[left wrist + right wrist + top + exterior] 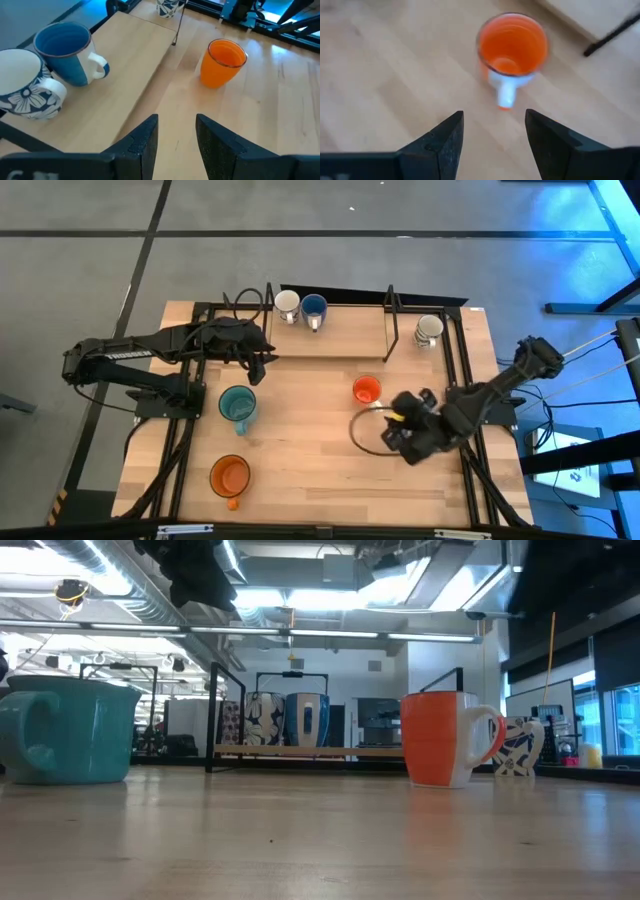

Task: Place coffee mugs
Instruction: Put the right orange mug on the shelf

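Observation:
Two mugs stand on the raised shelf along the far edge: a white flowered mug [287,304] [22,82] and a dark blue mug. On the tabletop stand a white/grey mug right of the shelf, a teal mug [237,406] [70,730], an orange mug near the front left [230,476] and a second orange mug right of centre [367,390] [512,50], all upright on their bases. My left gripper [260,366] [176,145] hovers open above the table, just in front of the shelf's left end. My right gripper [392,416] [494,145] is open, a little short of the centre orange mug, whose white handle [506,95] points at it.
The shelf [350,340] has dark upright posts [392,325] between the blue mug and the white/grey mug. A dark cable loop [362,432] hangs in the air beside my right gripper. Bare wood lies between the teal mug and the centre orange mug.

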{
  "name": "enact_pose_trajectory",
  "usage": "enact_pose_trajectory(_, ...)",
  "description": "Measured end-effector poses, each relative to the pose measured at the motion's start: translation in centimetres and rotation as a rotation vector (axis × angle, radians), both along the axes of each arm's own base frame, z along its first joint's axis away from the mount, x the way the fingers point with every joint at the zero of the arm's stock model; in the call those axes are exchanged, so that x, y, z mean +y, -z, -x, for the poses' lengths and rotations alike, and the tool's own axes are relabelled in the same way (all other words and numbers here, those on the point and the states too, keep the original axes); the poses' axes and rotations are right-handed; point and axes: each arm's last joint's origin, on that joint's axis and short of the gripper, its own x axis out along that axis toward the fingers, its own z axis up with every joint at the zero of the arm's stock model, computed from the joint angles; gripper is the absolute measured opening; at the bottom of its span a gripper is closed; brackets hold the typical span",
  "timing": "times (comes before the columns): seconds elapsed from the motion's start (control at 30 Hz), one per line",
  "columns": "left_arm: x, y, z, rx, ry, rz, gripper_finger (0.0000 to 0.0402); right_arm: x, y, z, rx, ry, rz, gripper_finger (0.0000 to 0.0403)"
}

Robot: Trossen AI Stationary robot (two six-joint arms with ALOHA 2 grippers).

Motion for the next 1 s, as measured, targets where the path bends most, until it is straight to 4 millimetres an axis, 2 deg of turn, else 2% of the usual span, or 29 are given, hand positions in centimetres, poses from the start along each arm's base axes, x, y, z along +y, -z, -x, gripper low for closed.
enact_pose_trajectory(0.1,0.1,0.0,0.0,-0.009,-0.045,0.019,0.0126,0.5,1.9,2.2,-0.054,0.001,0.013,0.0199)
enact_pose_trajectory(0.23,0.1,0.0,0.0,-0.017,-0.068,0.039,0.0126,0.8,4.6,4.0,-0.186,-0.047,0.001,0.0199)
enact_pose_trajectory(0.47,0.1,0.0,0.0,-0.017,-0.068,0.039,0.0126,0.0,9.6,4.8,-0.27,-0.108,0.075,0.0199)
enact_pose_trajectory(0.67,0.1,0.0,0.0,-0.017,-0.068,0.037,0.0126,-1.3,11.1,4.6,-0.321,-0.104,0.2,0.0181)
enact_pose_trajectory(1.0,0.1,0.0,0.0,-0.017,-0.068,0.038,0.0126,-3.0,12.0,3.1,-0.372,-0.11,0.217,0.0157)
